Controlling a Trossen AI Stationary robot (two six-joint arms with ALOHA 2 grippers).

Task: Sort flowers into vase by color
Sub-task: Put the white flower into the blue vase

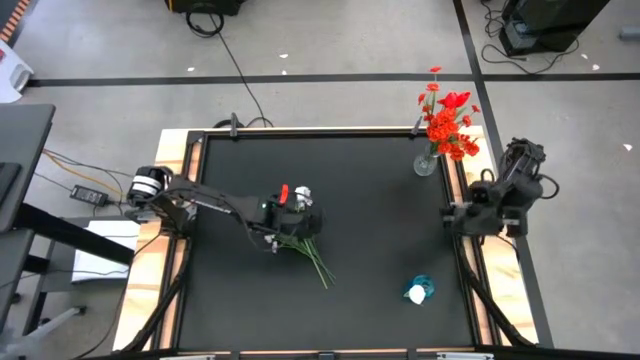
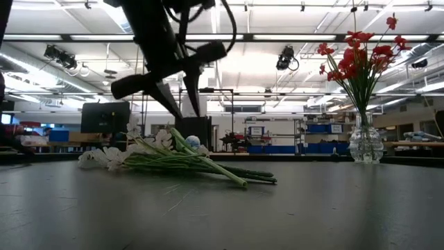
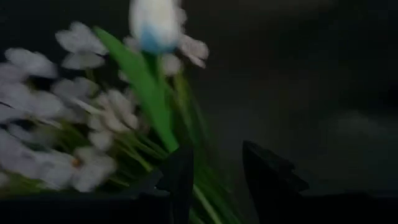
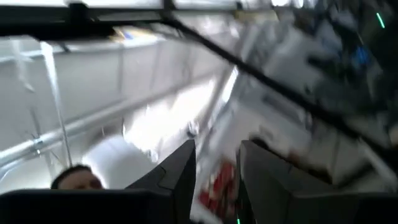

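You are working in a robotics lab or workshop hall. Behind the left gripper [image 2: 177,104], past the black table [image 1: 380,200], you see an open ceiling with strip lights [image 2: 291,38], track spotlights [image 2: 59,57], shelving stacked with blue bins [image 2: 322,147] and a dark monitor [image 2: 104,117]. Around the table, cables [image 1: 235,70] trail over a grey concrete floor [image 1: 340,40] marked with black tape.

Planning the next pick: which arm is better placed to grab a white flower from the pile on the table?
The left. Its end effector hangs open directly above the white flowers lying mid-table. The right end effector sits at the table's right edge, away from the pile, aimed upward at the ceiling.
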